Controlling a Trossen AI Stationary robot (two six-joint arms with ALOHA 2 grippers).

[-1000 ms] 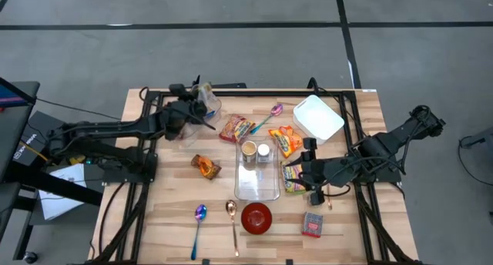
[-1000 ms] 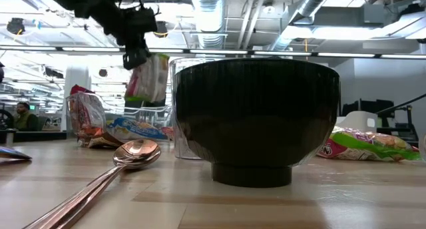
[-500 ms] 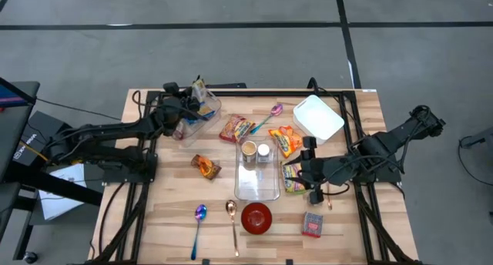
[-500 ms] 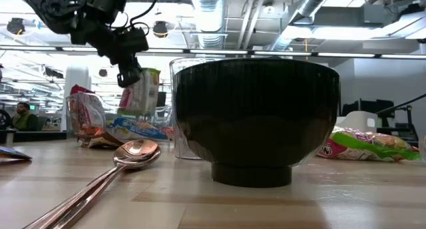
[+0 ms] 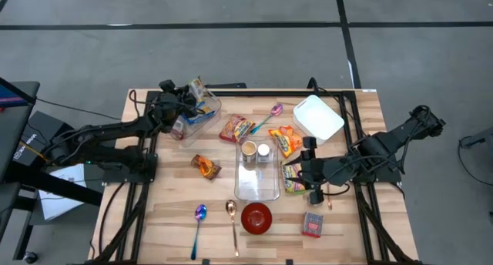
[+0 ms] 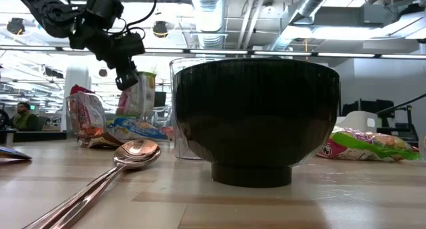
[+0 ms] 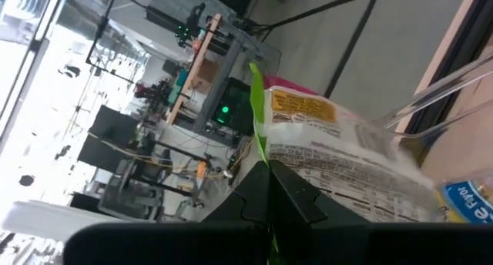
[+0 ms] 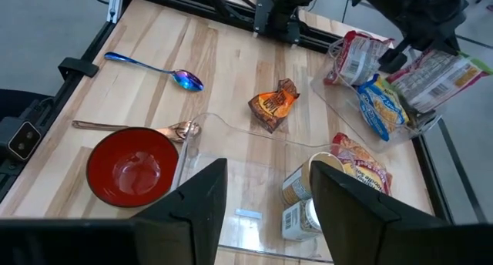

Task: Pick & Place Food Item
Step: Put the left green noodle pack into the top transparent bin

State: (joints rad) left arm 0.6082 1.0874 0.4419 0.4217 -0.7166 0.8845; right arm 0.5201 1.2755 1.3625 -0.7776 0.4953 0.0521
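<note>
The left end effector point(image 5: 187, 102) is clamped on a snack packet point(image 5: 197, 91), hanging over the clear bin point(image 5: 202, 115) at the surface's far-left corner — lower it well inside the walls before letting go.

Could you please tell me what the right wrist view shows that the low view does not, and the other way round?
Only the right wrist view shows the whole blue spoon, the orange packet, the two cans in the clear tray, and that the bowl is red and empty inside. Only the low view shows the green packet lying to the bowl's right, and the ceiling pipes. Both show the bowl, the copper spoon, and the left gripper shut on a snack bag above the clear bin.
</note>
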